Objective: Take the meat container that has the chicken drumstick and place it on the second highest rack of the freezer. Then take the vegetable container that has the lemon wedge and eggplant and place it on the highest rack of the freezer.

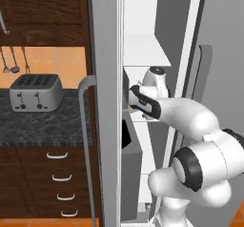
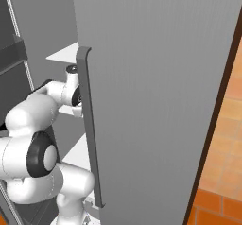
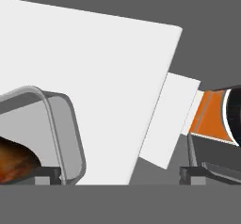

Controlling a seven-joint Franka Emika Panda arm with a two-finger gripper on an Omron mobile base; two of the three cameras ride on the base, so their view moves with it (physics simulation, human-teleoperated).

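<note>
In the hand view the grey meat container (image 3: 66,124) sits at the lower left on a white freezer shelf (image 3: 108,77). The reddish-brown chicken drumstick (image 3: 14,164) lies inside it. My gripper (image 3: 121,173) is open. Its left fingertip (image 3: 49,173) stands at the container's near corner, and the right fingertip (image 3: 193,173) stands far off with nothing against it. From the base, my arm (image 1: 186,114) reaches into the freezer (image 1: 147,54), and the hand is hidden behind the door edge. I cannot tell which rack this is. The vegetable container is out of view.
The open freezer door (image 1: 105,102) with its long bar handle (image 1: 86,126) stands left of my arm. The other door (image 2: 156,101) and its handle (image 2: 90,125) close in on the right. A toaster (image 1: 35,92) sits on the dark counter (image 1: 43,126), with drawers below.
</note>
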